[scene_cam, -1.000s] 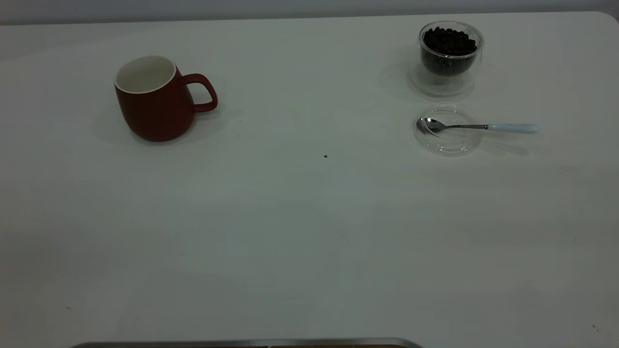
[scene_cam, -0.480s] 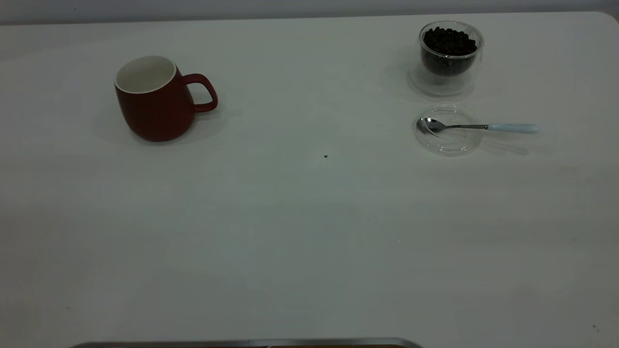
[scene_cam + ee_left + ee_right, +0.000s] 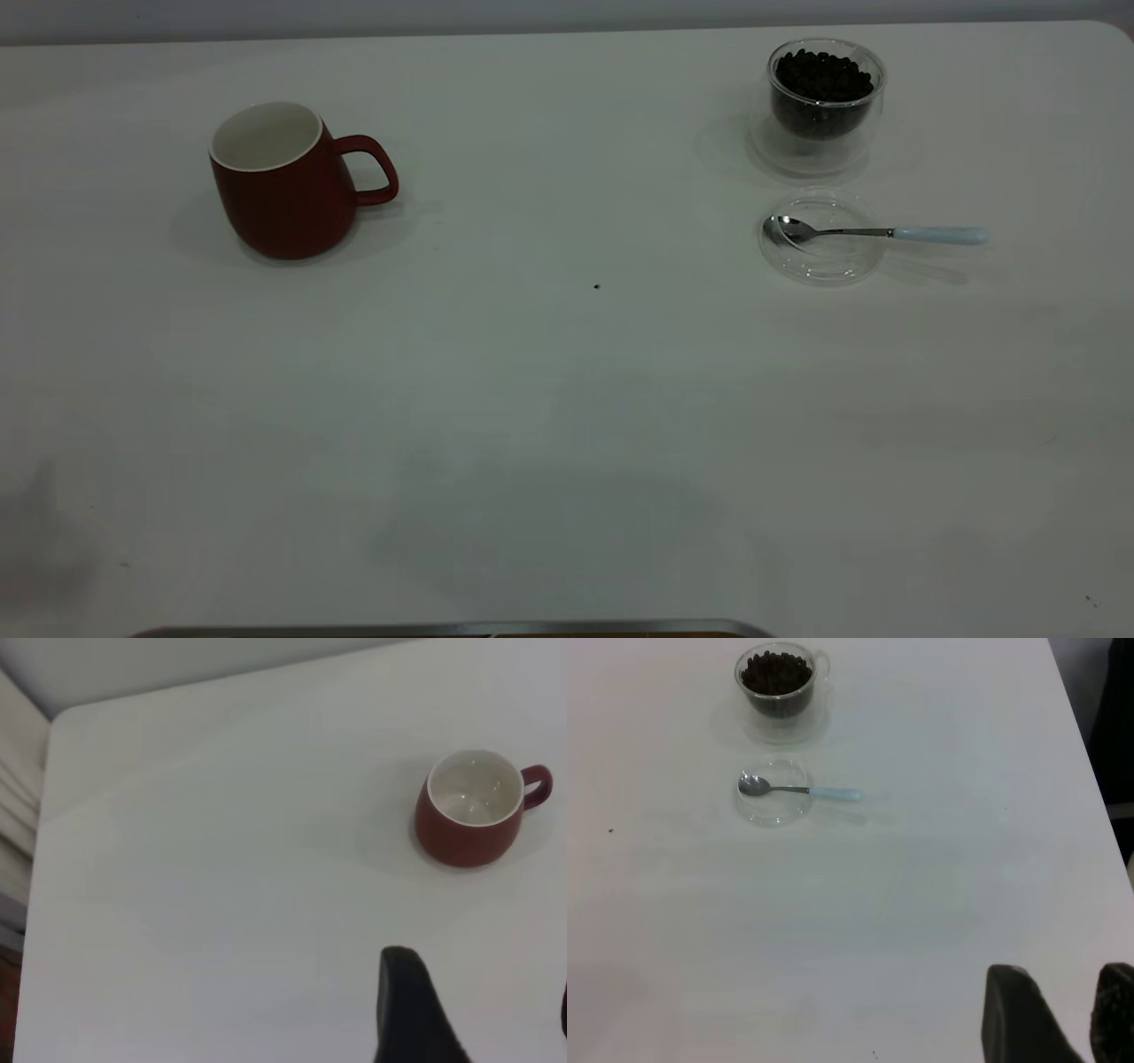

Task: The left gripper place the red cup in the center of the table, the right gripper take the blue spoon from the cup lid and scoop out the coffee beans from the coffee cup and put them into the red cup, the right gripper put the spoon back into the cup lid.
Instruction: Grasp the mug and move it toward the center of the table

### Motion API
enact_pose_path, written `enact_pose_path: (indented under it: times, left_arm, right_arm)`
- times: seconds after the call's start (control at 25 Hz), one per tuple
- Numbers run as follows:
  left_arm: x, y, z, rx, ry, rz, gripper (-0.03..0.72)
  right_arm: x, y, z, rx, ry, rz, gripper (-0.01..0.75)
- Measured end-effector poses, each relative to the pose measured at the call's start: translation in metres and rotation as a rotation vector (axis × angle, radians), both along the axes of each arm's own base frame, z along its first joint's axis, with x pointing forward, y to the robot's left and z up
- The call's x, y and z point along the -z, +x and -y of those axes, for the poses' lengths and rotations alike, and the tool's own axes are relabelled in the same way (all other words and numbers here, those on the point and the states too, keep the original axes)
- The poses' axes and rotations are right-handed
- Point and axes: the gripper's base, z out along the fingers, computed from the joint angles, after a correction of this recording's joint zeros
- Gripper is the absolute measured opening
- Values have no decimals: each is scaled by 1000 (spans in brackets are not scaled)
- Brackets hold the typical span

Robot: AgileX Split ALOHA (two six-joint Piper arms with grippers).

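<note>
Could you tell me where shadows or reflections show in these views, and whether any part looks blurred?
Exterior view: the dark red ceramic mug casts a soft shadow on the white tabletop, and broad faint shadows lie near the front edge; the steel spoon with the pale blue handle glints. Left wrist view: the left gripper's near finger is blurred. Right wrist view: the right gripper's fingers are blurred too.
</note>
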Motion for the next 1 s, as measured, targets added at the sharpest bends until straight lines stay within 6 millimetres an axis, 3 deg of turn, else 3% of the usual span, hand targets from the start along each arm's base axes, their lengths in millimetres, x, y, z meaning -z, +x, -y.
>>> enact_pose_path:
  times: [0.48, 0.64, 0.76, 1.0]
  left_arm:
    - [0, 124, 19, 49, 19, -228, 457]
    - [17, 160, 21, 35, 48, -416, 449]
    - [41, 191, 23, 32, 90, -545, 446]
    - [83, 229, 10, 128, 388, -630, 446]
  right_arm:
    - [0, 0, 0, 0, 0, 0, 241]
    - [0, 0, 0, 0, 0, 0, 241]
    - [0, 0, 0, 0, 0, 0, 241]
    - [0, 0, 0, 0, 0, 0, 241]
